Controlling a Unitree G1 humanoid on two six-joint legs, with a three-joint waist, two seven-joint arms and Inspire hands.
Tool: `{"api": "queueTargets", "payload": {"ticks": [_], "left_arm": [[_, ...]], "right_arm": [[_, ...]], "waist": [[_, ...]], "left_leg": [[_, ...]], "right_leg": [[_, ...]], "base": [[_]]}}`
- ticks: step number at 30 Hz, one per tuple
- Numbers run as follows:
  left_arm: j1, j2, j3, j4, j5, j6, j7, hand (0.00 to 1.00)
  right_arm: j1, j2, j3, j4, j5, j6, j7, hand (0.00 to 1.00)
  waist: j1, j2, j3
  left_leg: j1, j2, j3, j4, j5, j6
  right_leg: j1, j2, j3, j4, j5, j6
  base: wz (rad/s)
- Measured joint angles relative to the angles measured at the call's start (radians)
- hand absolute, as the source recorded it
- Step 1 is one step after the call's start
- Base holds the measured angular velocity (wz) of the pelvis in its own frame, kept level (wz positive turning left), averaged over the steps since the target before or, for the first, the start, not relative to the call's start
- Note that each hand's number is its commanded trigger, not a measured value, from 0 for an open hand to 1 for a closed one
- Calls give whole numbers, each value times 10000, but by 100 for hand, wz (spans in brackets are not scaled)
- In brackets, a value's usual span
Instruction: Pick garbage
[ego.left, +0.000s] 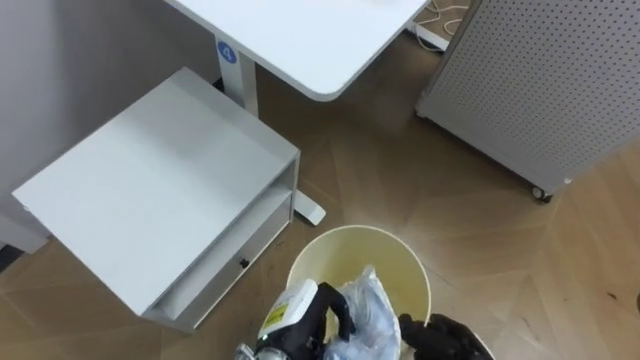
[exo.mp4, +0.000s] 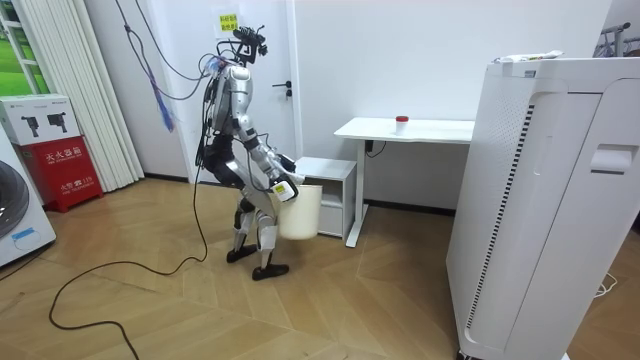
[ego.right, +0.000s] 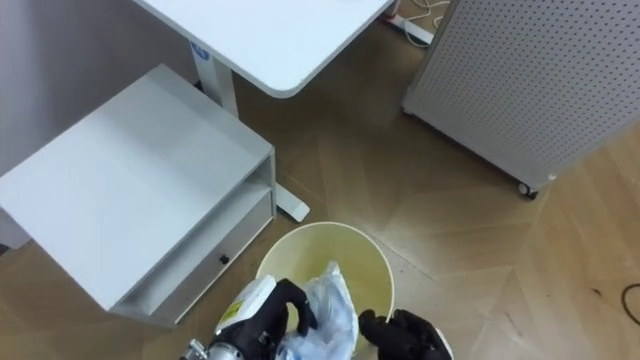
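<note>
Over one bin (ego.left: 398, 272) beside one cabinet (ego.left: 150, 190), the left hand (ego.left: 326, 306) clutches one crumpled bag (ego.left: 368, 312); the right hand (ego.left: 445, 336) sits alongside, its state I cannot tell.

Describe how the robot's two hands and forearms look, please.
Both robot hands are black. The left robot hand carries a white-and-yellow tag at its back and joins a silvery metal wrist; the right robot hand has a white-and-yellow tag too.
</note>
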Motion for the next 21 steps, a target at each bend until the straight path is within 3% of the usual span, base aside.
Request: {"api": "queueTargets", "payload": {"ticks": [8,13,21], "left_arm": [[82,18,119,15,404,65,-120,0],[298,74,89,10,600,100,-120,0],[465,71,94,6,607,100,-116,0]], "right_arm": [[295,32,78,2,-16,-12,136,100],[404,31,92,1,61,-13,320,100],[634,30,98,-17,566,-84,413,100]], "waist": [[100,22,-37],[101,107,-131],[136,146,-154]], "left_leg": [[10,13,16,3,7,10],[19,5,22,-18,10,14],[92,-4,90,-117,30,11]], "right_leg": [[15,3,-22,-11,8,-7],[12,12,-7,-19,11,-3],[15,0,62,-38,13,-3]], "base": [[0],[0],[-1]]}}
